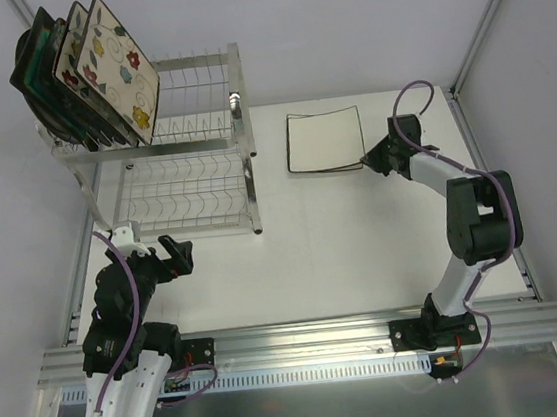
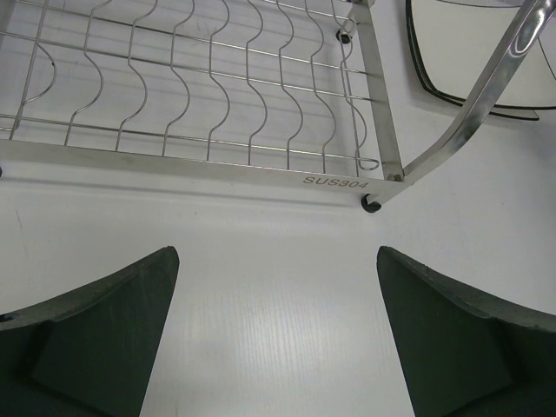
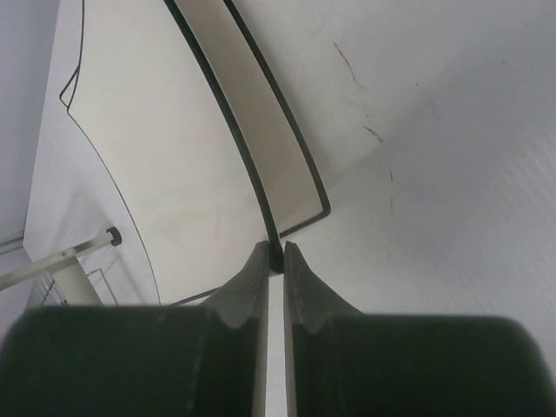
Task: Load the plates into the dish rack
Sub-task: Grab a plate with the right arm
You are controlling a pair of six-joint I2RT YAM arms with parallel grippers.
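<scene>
Right wrist: plate (image 3: 156,174) rim in hand (image 3: 276,253)

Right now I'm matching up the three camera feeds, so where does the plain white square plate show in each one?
Top external: the white plate lies tilted, upper centre, right of the dish rack, with the right pincer at its right edge.
Left wrist: the plate is in the top right corner, beyond the rack.
Right wrist: the plate fills the upper left, its rim pinched in the shut pincer.
Shared landmark: the dish rack, partly visible in all three.
</scene>
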